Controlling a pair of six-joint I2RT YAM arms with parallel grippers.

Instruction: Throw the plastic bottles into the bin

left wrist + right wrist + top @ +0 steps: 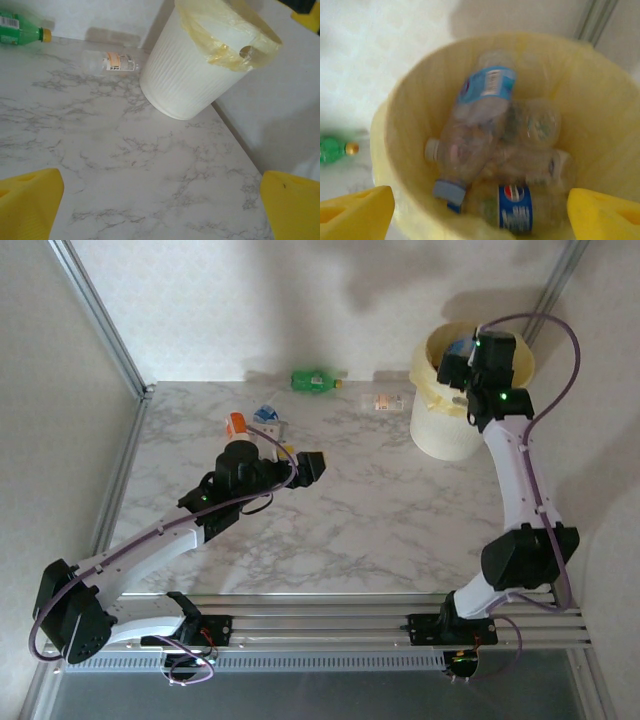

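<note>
- Top view: the right hand (455,365) hangs over the bin (445,435). The left hand (306,468) is well left of the bin, above the tabletop (380,510).
- Left wrist view: the left hand is spread wide and empty. A green bottle (20,31) and a clear bottle (112,62) lie left of the bin.
- Right wrist view: the right hand is spread wide and empty. Several bottles (482,95) lie inside the bin.

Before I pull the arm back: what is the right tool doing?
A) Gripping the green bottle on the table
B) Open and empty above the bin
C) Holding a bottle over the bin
B: the right tool hangs open and empty above the bin, bottles lying inside.
</note>
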